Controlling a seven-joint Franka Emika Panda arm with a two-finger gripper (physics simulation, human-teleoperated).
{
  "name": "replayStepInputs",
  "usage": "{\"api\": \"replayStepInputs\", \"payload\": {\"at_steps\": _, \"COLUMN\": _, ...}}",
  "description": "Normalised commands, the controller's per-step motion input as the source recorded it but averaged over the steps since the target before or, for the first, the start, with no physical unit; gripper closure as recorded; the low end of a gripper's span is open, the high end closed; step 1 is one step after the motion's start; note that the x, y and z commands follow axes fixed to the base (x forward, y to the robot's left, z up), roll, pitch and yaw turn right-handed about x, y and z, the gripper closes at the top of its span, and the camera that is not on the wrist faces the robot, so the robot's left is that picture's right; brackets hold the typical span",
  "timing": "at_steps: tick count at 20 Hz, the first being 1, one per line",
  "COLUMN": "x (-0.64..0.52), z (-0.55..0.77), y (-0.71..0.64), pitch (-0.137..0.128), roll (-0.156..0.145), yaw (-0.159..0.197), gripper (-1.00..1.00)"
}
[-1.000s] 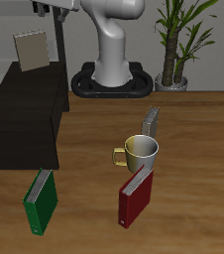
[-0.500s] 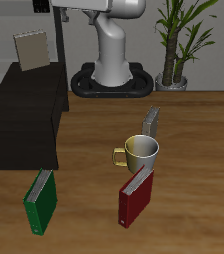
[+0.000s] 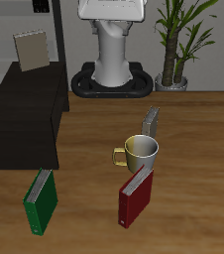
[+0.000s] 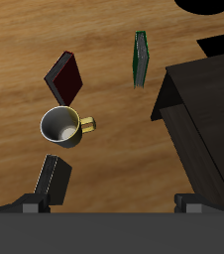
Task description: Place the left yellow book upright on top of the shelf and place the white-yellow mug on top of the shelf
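Arm swung toward centre | claw [image 4: 112,203] jaws apart, empty | white-yellow mug [image 3: 140,152] on table, untouched

A yellow book [image 3: 31,50] stands upright on the shelf [image 3: 25,119], toward the table's back. The white-yellow mug [image 3: 139,153] sits mid-table, another book [image 3: 151,122] just behind it and the red book [image 3: 136,195] just before it. The green book [image 3: 41,201] lies near the front edge, before the shelf.

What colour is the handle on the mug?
Yellow. The white-yellow mug has a yellow handle, clearest in the wrist view.
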Motion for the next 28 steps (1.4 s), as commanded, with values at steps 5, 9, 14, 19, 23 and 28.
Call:
{"api": "replayStepInputs", "payload": {"at_steps": 5, "x": 0.75, "z": -0.08, "y": 0.64, "pitch": 0.068, "roll": 0.014, "yaw": 0.106, "gripper": -1.0}}
{"api": "replayStepInputs", "payload": {"at_steps": 9, "x": 0.59, "z": -0.19, "y": 0.4, "pitch": 0.006, "roll": -0.011, "yaw": 0.146, "gripper": -1.0}}
{"api": "replayStepInputs", "payload": {"at_steps": 14, "x": 0.52, "z": -0.18, "y": 0.36, "pitch": 0.013, "roll": 0.024, "yaw": 0.042, "gripper": -1.0}}
{"api": "replayStepInputs", "payload": {"at_steps": 19, "x": 0.38, "z": -0.12, "y": 0.35, "pitch": -0.007, "roll": 0.038, "yaw": 0.055, "gripper": -1.0}}
{"api": "replayStepInputs", "payload": {"at_steps": 23, "x": 0.21, "z": -0.22, "y": 0.27, "pitch": 0.009, "roll": 0.018, "yaw": 0.012, "gripper": -1.0}}
{"api": "replayStepInputs", "payload": {"at_steps": 28, "x": 0.22, "z": -0.32, "y": 0.29, "pitch": -0.003, "roll": 0.016, "yaw": 0.026, "gripper": -1.0}}
